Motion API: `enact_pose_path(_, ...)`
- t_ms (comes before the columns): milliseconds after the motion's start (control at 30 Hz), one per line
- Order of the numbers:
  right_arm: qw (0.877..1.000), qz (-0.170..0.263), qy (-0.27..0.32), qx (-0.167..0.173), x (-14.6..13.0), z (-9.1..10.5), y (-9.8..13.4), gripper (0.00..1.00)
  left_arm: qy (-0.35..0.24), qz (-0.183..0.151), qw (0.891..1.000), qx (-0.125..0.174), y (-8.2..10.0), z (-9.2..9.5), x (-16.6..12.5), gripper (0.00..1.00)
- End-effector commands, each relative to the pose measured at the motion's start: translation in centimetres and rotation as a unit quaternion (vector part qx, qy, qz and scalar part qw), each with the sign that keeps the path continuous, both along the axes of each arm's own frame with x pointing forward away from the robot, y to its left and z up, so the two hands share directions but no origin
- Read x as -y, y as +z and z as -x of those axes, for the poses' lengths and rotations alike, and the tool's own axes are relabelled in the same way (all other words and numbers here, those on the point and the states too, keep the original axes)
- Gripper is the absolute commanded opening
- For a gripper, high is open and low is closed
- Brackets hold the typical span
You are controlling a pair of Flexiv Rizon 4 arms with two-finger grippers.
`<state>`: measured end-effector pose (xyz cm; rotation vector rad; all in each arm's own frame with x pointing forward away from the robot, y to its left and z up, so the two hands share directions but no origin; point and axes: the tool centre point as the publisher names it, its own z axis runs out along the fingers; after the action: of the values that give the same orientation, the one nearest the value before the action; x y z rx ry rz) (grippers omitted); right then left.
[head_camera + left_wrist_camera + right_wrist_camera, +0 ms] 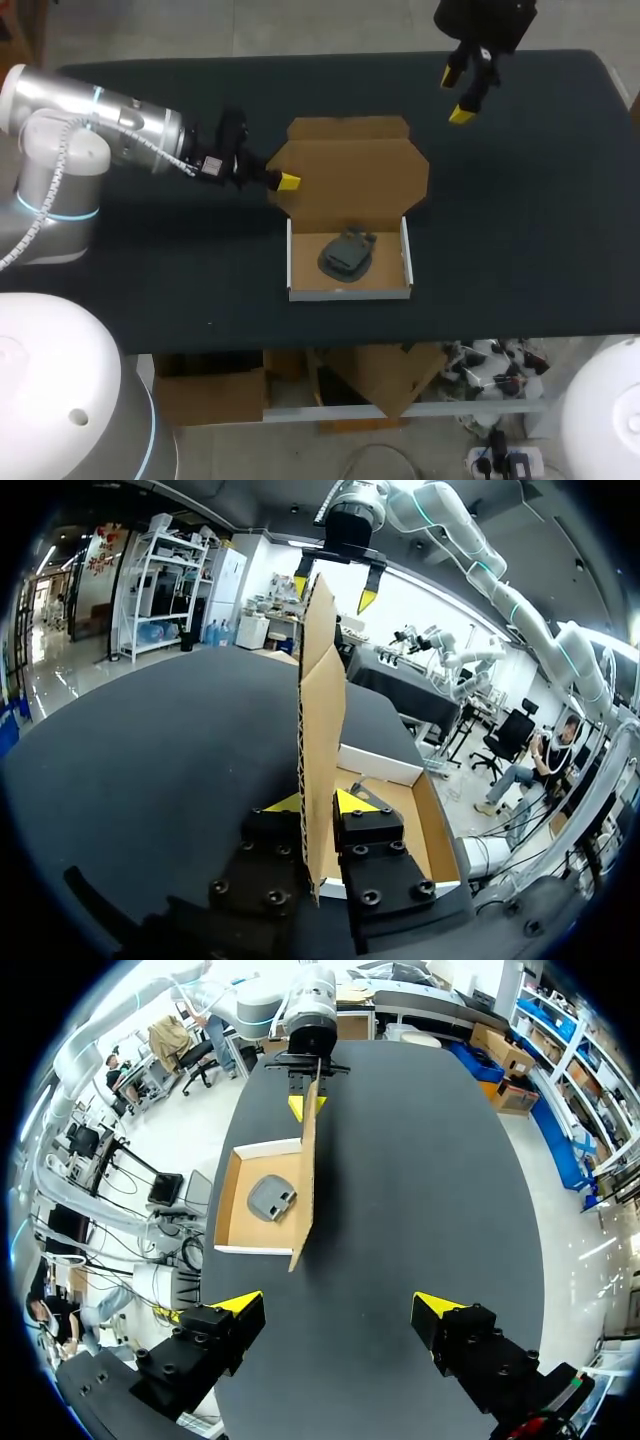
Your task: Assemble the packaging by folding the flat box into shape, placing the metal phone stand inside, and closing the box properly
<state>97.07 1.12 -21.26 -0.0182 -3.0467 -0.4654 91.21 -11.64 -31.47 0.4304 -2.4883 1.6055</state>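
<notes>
Cardboard box [350, 293] sits mid-bench [520, 220], tray open, lid [350, 175] standing upright; metal phone stand [347, 251] lies inside the tray. Left tool [320, 802] pinches the lid's side edge, one finger on each face. Right tool [456, 95] hangs over the bench's far right, fingers spread wide, well apart from the box.
</notes>
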Motion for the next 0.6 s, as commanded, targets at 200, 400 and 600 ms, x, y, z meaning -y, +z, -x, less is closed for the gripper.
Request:
enact_pose_path(200, 1.000, 0.001, 0.002, -0.003, -0.06, -0.21, -0.11, 1.00, 0.000, 0.002, 1.000, 0.007, -0.26, 0.19, 0.16, 0.13)
enact_pose_path(400, 1.000, 0.002, 0.002, -0.005, -0.06, -0.34, -0.16, 1.00, -0.001, 0.003, 1.000, 0.012, -0.35, 0.20, 0.35, 0.07)
enact_pose_path(600, 1.000, 0.002, 0.003, -0.007, -0.06, -0.52, -0.21, 1.00, -0.002, 0.003, 1.000, 0.013, -0.46, 0.11, 0.42, 0.07)
